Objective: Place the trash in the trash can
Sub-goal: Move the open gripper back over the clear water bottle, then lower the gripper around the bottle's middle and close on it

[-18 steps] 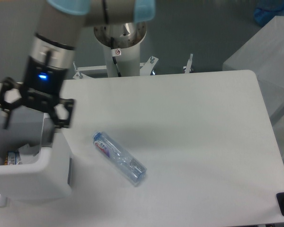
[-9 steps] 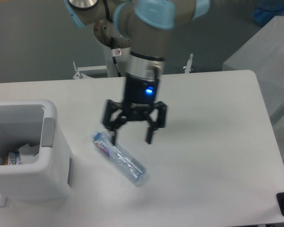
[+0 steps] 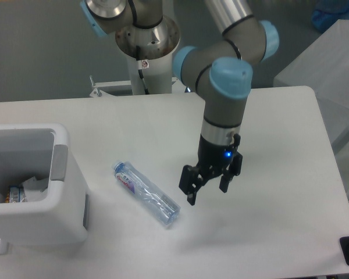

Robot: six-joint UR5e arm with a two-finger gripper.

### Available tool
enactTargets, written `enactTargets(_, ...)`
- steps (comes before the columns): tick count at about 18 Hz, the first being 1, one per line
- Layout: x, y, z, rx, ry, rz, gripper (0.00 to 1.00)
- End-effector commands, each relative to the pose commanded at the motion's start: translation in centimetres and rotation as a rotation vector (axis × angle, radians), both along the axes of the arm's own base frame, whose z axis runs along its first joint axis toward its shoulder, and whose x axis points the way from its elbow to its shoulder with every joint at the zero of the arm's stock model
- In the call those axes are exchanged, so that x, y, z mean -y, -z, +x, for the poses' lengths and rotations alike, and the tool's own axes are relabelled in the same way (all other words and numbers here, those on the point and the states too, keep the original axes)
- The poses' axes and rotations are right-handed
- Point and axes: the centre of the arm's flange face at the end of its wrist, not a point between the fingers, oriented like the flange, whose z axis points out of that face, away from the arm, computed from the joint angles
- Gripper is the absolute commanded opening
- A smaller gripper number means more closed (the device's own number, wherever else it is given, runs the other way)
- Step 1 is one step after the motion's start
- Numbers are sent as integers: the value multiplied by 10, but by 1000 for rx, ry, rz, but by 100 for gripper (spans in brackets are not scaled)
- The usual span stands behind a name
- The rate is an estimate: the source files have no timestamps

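Hanging over the white surface (image 3: 267, 116), the gripper (image 3: 208, 187) points down with fingers spread, holding nothing — it sits just right of the bottle (image 3: 146, 193) and apart from it. Bottle lies flat on the surface, running diagonally, cap end toward upper left, label at that end. Bin (image 3: 38, 192) stands at the left edge, open top up, grey panel facing the bottle; the two are near but not touching. Wrapper (image 3: 36, 185) lies inside the bin, beside something with a coloured label — too small to identify.
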Motion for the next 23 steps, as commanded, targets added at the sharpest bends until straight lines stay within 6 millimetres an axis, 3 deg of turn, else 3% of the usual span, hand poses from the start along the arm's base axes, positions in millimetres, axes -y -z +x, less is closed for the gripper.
enactTargets(5, -24, 32, 18, 18, 38, -53, 100)
enactTargets(13, -45, 67, 28, 43, 19, -96, 100)
enactTargets(23, -64, 86, 55, 23, 33, -163, 100)
